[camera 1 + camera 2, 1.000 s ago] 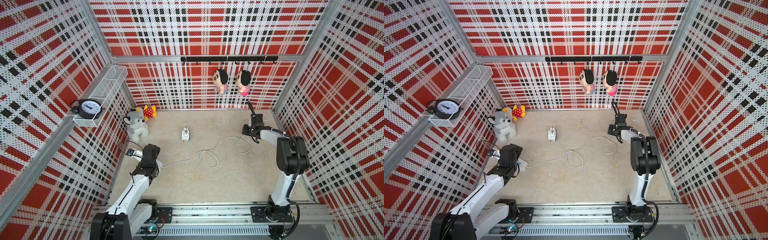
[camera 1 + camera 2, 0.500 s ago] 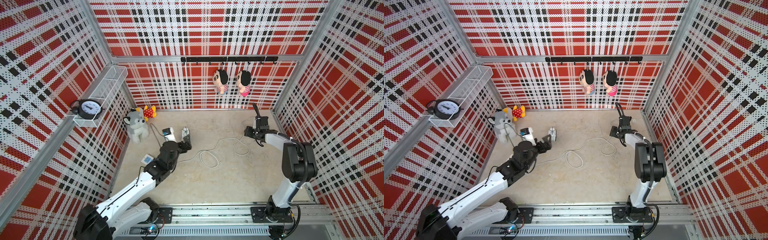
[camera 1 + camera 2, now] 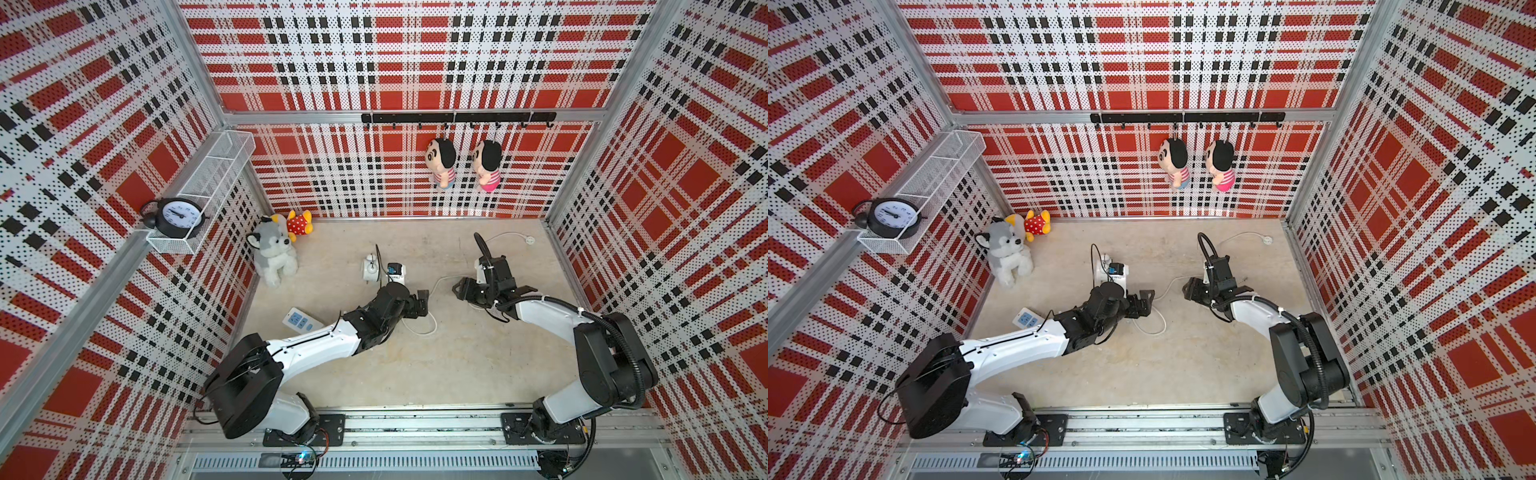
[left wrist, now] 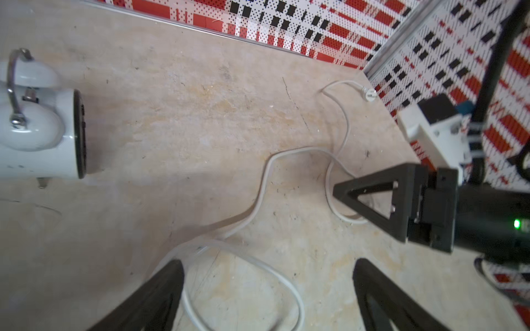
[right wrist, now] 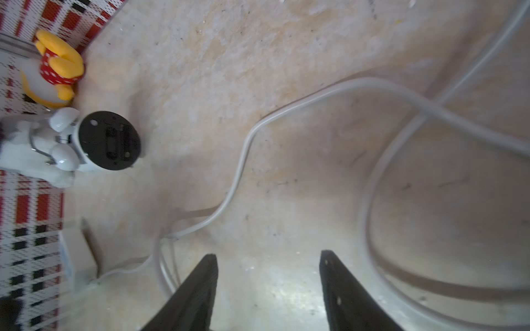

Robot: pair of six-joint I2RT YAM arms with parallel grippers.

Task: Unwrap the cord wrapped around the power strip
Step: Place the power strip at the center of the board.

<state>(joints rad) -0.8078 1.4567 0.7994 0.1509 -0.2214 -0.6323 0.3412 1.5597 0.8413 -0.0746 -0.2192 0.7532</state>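
So the white rectangular plastic power strip (image 3: 302, 322) with the light blue socket panels is lying flat on the beige stone-look table (image 3: 457, 374). It's over by the left wall, just beside the left arm's forearm, and both top views show it (image 3: 1029, 319).

The long thin white flexible cord (image 4: 265, 174) isn't around the strip. It comes out from under that arm and makes a loose loop on the table. From there it snakes up between the two grippers, crosses itself near the right one, and ends at its small white plug (image 3: 530, 240) in the far right corner.

The left gripper (image 3: 420, 303) hangs over that loop with its black fingers (image 4: 160, 295) spread really wide and nothing gripped. There's just table and slack cord underneath. The right gripper (image 3: 460, 289) faces it from close by, but the two aren't touching. Its fingers (image 5: 344, 289) are parted too, a bit less wide, and also empty. Curves of the cord (image 5: 243, 149) lie off to either side of them, with none between the tips.

A small white twin-bell alarm clock (image 3: 369, 269) sits on the table just behind the left gripper.

The right wrist view also has a smeared white-and-blue shape at its edge. It's probably the strip, but it's too blurry to say for sure.
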